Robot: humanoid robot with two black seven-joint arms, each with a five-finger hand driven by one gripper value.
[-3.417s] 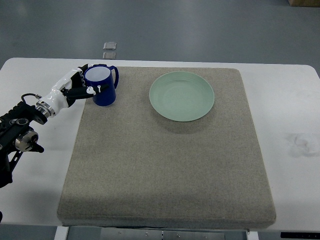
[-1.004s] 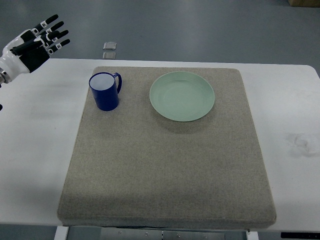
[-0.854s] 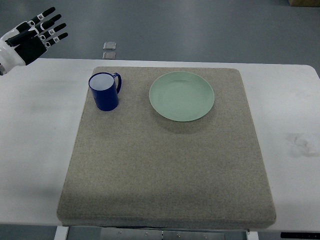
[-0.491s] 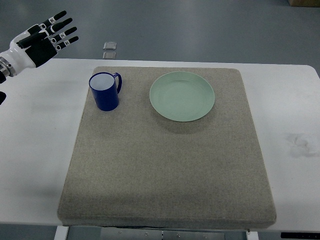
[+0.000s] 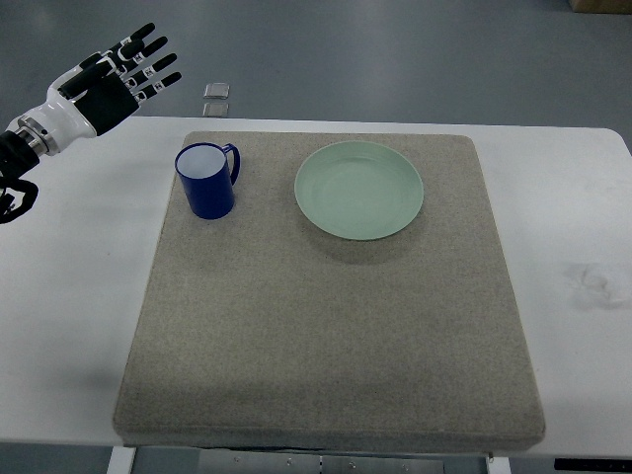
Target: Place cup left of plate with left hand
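Cup: the dark blue ceramic cup with a white inside [image 5: 206,182] stands upright on the grey felt mat [image 5: 326,326], near its far left corner, handle turned toward the plate.
Plate: the pale green round plate [image 5: 359,190] lies flat on the same mat, to the right of the cup, with a clear strip of mat between the two.
Left hand: the black-and-white robot left hand [image 5: 107,87] hangs in the air beyond the white table [image 5: 69,296], up and to the left of the cup and well apart from it.
Fingers: spread out straight, holding nothing (palm side hard to judge from above).
Right hand: nowhere to be seen.
Step in hand: the cup already sits left of the plate and free of any grip, so the placing looks done; the arm seems to be on its way clear.
Next move: probably only bringing the left arm to rest, kept high and away from the cup so that it is not knocked.
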